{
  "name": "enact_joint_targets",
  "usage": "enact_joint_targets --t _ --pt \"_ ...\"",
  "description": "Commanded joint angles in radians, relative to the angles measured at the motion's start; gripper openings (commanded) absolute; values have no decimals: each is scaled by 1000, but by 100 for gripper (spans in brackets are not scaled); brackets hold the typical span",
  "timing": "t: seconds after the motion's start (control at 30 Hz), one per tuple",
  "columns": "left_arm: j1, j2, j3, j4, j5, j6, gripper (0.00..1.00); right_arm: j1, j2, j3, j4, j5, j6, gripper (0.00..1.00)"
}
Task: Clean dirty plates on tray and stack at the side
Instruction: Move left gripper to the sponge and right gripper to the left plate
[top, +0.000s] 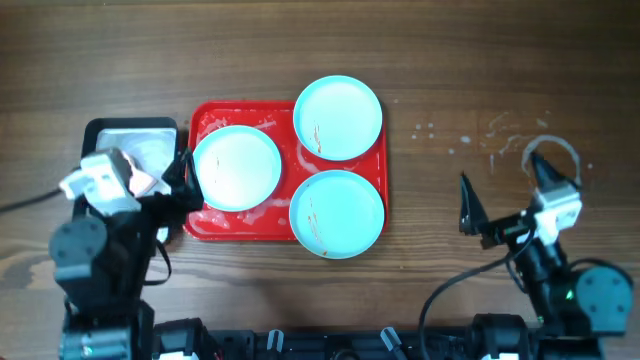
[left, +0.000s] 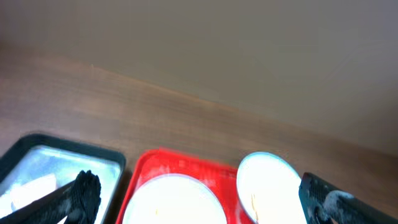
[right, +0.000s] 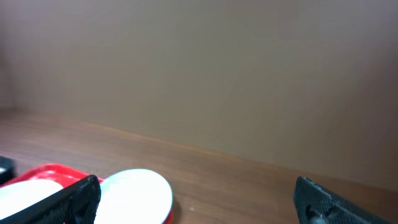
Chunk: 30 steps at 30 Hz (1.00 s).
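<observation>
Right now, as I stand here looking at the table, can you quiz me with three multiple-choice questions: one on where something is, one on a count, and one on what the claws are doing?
1. On which side of the red tray does the black-rimmed tray sit?
A. the left arm's side
B. the right arm's side
C. on top of it

2. How many pale blue plates lie on the red tray?
A. two
B. three
C. five

3. How do the two claws stand?
A. both shut on plates
B. one shut on a plate, one open
C. both open, holding nothing

Answers:
1 A: the overhead view shows it beside the red tray's left end, under the left arm.
2 B: three round plates fill the red tray.
3 C: the left gripper and right gripper show fingers spread wide with nothing gripped.
</observation>
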<state>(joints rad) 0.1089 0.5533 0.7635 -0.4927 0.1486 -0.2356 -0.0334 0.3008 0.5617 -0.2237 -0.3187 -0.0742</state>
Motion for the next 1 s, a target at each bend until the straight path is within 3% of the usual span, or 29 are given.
enact_joint_targets --t 0.0,0.1,0.4,0.5,0.6,0.8,0.83,0.93,0.97 --pt "-6 120 169 -104 42 -7 100 2 160 151 -23 -151 80 100" --pt "-6 203 285 -220 37 -4 100 2 325 309 -113 -275 116 100" --pt "-6 469 671 -610 40 71 100 2 827 861 -680 -407 145 100" --pt "-6 505 689 -632 27 71 100 2 912 881 -689 -421 194 100" --pt "-6 536 689 -632 51 70 100 2 993 881 -690 -420 354 100" --pt "-6 558 689 -655 59 71 100 13 1103 880 -713 -486 385 100" --pt "-6 566 689 -670 34 52 100 31 1110 880 -713 -455 383 100" --pt "-6 645 689 -768 -259 -208 100 144 1109 881 -712 -247 419 100" --pt "-5 676 689 -789 -302 -247 100 186 1109 881 -708 -195 439 99"
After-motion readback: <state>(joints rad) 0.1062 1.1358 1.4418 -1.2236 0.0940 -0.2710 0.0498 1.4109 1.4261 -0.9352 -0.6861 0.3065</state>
